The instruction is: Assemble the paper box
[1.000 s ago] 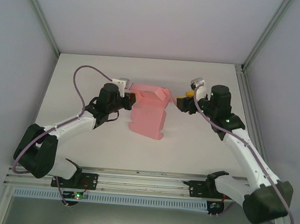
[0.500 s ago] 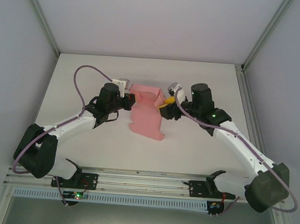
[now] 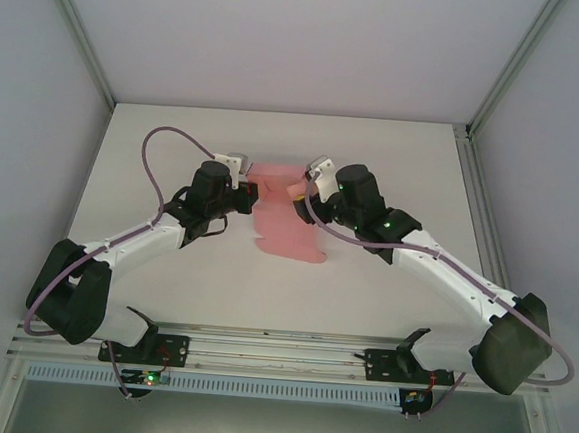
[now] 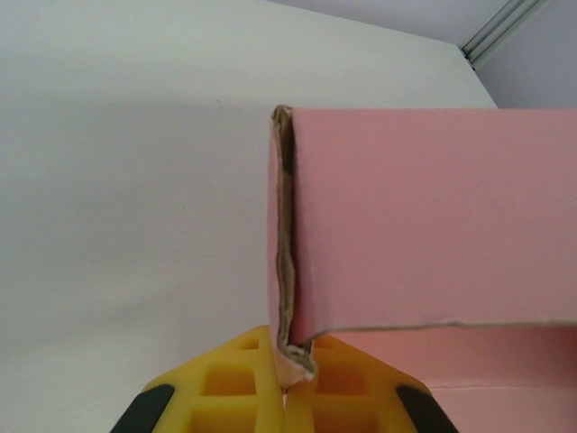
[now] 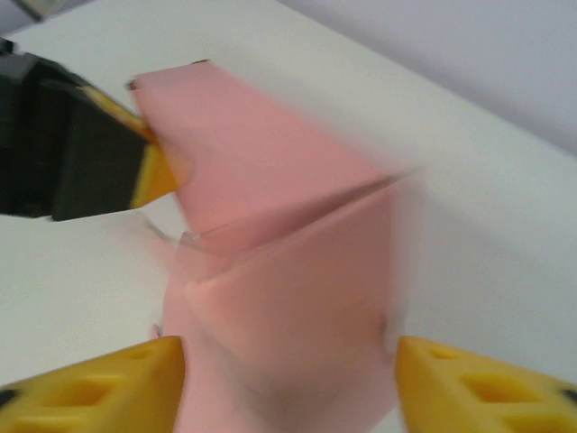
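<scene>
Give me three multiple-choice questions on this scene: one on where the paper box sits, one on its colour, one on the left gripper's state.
1. Where is the paper box?
A) left of both grippers
B) between the left gripper and the right gripper
C) right of both grippers
2. Its colour?
A) pink
B) blue
C) green
3. The left gripper is:
A) open
B) shut on nothing
C) shut on the box's edge

Answers: 1 B, the top view shows a gripper at each side of it. 2 A, every view shows pink card. 3 C, the left wrist view shows its yellow fingers pinching the card's edge.
</scene>
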`<state>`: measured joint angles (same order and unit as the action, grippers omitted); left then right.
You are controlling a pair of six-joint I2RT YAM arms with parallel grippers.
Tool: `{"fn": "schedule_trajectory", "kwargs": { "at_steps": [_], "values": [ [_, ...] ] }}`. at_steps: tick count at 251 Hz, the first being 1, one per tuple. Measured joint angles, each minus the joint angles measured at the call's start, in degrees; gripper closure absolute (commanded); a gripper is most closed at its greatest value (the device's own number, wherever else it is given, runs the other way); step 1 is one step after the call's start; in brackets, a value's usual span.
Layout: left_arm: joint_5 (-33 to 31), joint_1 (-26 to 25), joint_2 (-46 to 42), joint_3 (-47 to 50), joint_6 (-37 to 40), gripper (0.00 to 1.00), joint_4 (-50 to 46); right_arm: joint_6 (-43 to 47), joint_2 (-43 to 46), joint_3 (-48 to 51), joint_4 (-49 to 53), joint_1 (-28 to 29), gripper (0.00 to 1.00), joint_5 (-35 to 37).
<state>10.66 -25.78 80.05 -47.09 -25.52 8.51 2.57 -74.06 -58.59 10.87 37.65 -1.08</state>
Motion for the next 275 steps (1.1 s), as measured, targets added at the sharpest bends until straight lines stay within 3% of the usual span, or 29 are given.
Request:
{"fn": "schedule_trajectory", "kwargs": {
  "at_steps": [43, 91, 116, 188, 215, 235, 275],
  "values": [
    [-3.19, -0.09, -0.02, -0.55, -1.18, 1.0, -0.44, -2.16, -0.57, -0.81, 0.07, -0.04, 0.19, 4.7],
    [-3.26, -0.09, -0.04, -0.52, -1.99, 1.0, 0.09, -3.8, 3.67, 2.27, -1.01, -2.49, 0.22, 4.37],
    [-1.62, -0.09, -0.04, -0.52, -1.92, 1.0, 0.72, -3.72, 4.07, 2.49, -1.73, -4.26, 0.35, 2.19],
    [0.37, -0.09, -0.04, -0.52, -1.88, 1.0, 0.94, -2.8, 1.66, 2.47, -2.84, -6.43, 0.37, -11.52],
    [1.81, -0.09, -0.04, -0.52, -1.68, 1.0, 0.96, -2.21, 0.37, 2.27, -2.95, -6.38, 0.37, -13.46],
    [3.15, -0.09, -0.04, -0.52, -1.49, 1.0, 1.07, -1.46, -0.02, 2.08, -2.99, -5.86, 0.4, -10.75],
    [4.17, -0.09, -0.04, -0.52, -1.46, 1.0, 1.18, 2.03, -0.39, 1.97, -5.33, -1.95, 0.57, 1.01]
  ]
}}
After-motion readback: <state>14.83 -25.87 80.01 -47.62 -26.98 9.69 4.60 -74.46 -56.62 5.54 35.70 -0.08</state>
